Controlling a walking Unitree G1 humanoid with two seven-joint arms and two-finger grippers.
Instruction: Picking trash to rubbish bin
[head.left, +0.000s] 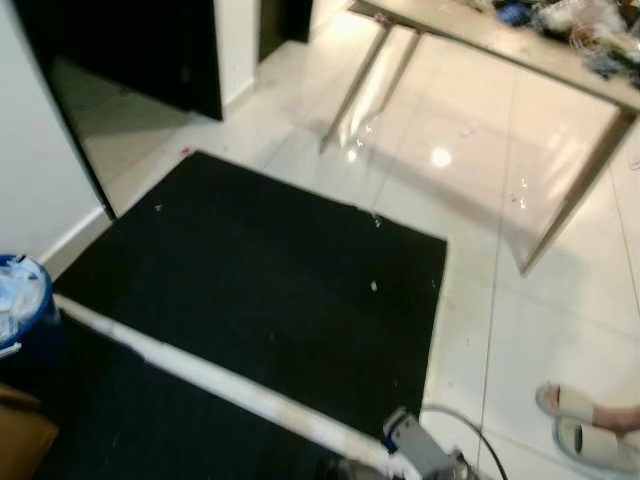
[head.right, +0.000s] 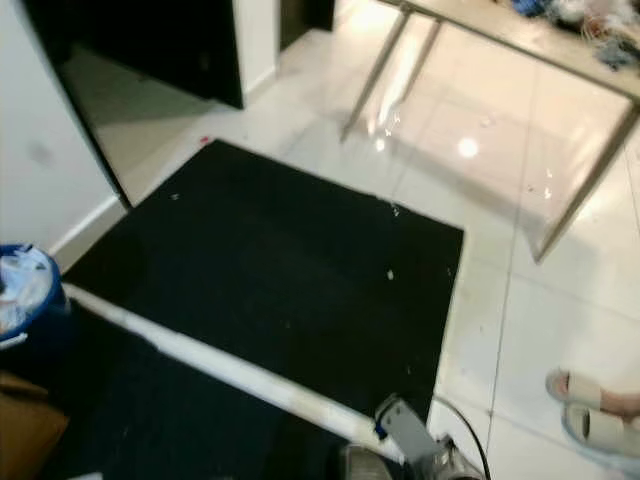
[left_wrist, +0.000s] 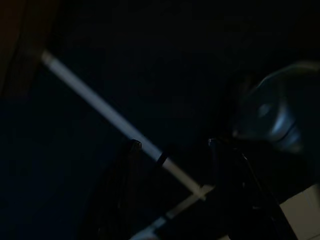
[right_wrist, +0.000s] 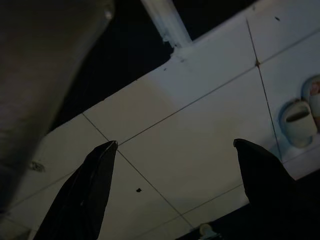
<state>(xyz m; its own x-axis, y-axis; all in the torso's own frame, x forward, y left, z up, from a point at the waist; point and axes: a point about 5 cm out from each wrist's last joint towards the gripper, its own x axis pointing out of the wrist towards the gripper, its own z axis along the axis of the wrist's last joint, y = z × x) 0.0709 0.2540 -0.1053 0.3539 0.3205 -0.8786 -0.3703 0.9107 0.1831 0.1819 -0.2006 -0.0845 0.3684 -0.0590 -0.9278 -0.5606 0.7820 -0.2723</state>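
Right wrist view shows your right gripper spread wide and empty over bare tile, moving. Your left gripper also gapes, holding nothing. Bin sits left of the rug; specks there look like trash.

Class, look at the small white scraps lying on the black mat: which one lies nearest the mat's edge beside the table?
The scrap right at the black mat's far edge facing the table; the other scrap lies further in on the mat.
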